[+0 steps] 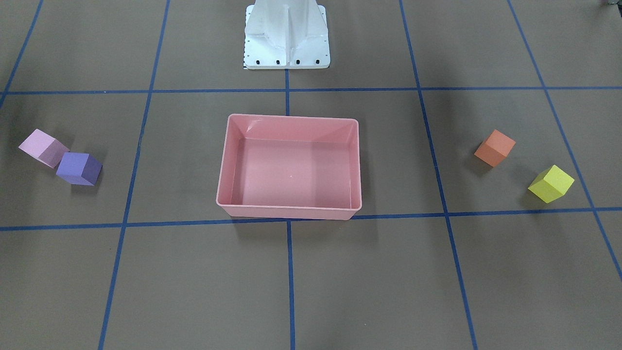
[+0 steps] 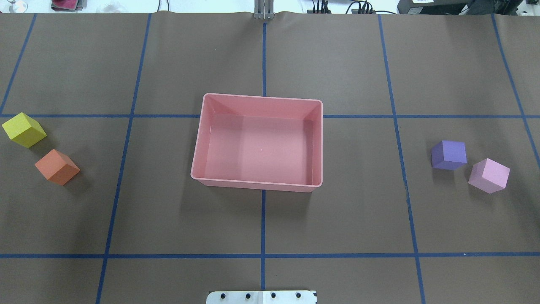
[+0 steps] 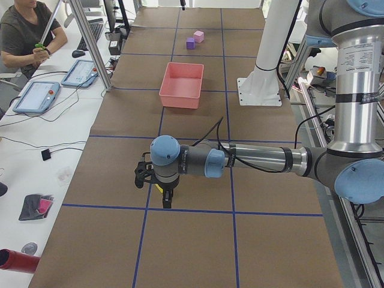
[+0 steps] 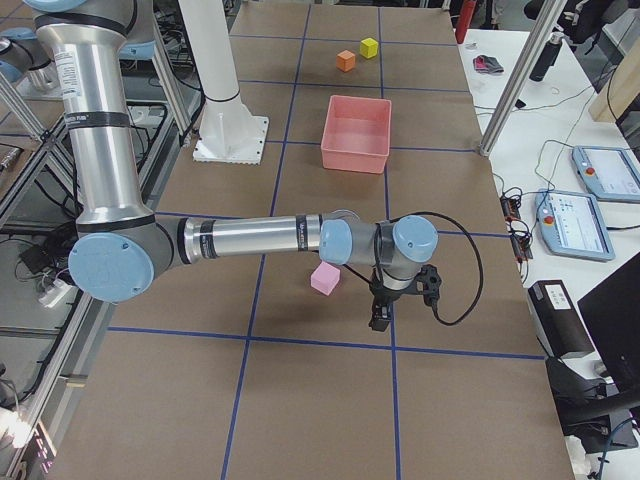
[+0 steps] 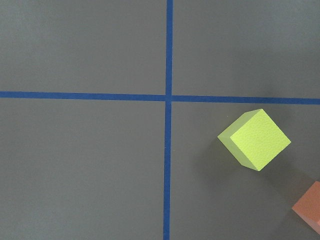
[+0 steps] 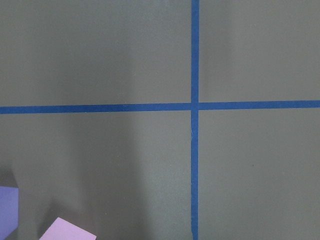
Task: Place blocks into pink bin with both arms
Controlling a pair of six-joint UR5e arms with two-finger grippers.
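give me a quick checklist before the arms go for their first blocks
1. Pink bin upright and empty: ok.
2. Yellow block and orange block on the robot's left, purple block and light pink block on its right, none in the bin: ok.
3. Finger room: yellow and orange ok; purple and light pink sit very close, cannot tell.
4. Left gripper centred over a block: not ok, yellow sits lower right in its wrist view.
5. Right gripper centred: not ok, only block corners show at its wrist view's bottom left.
6. Both grippers open: cannot tell.
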